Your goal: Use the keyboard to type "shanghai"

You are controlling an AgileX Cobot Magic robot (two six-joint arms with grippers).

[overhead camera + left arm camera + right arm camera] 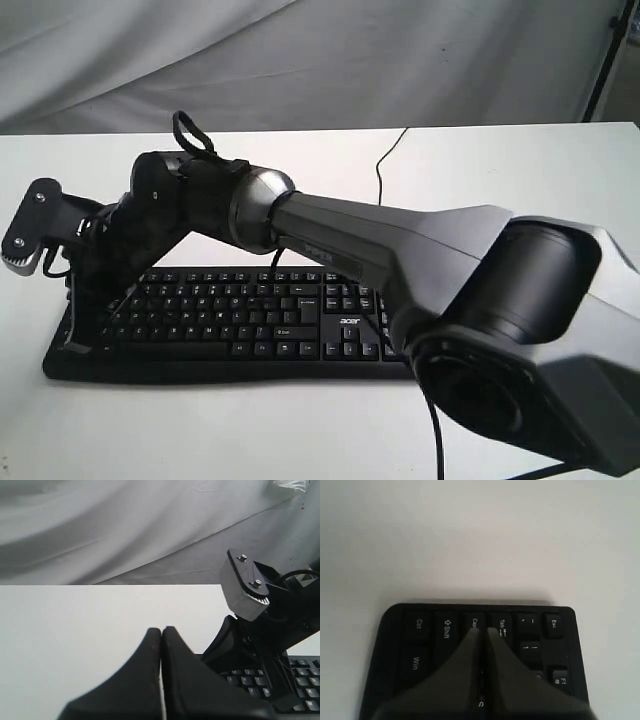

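The black keyboard [250, 315] lies on the white table, its acer logo beside the number pad. My right arm reaches across it from the right. The right gripper [82, 325] is shut over the keyboard's left end. In the right wrist view its closed tips [484, 630] sit over the line between the Caps and Tab keys of the keyboard [420, 645]; I cannot tell if they touch. The left gripper [161, 629] is shut and empty over bare table, off the end of the keyboard [300, 680]. It does not show in the exterior view.
The thin black cable [385, 160] runs from the keyboard to the table's far edge. A white cloth backdrop [300, 60] hangs behind the table. A dark pole [605, 60] stands at the back right. The right arm's grey wrist piece [245, 587] rises above the keyboard's left end.
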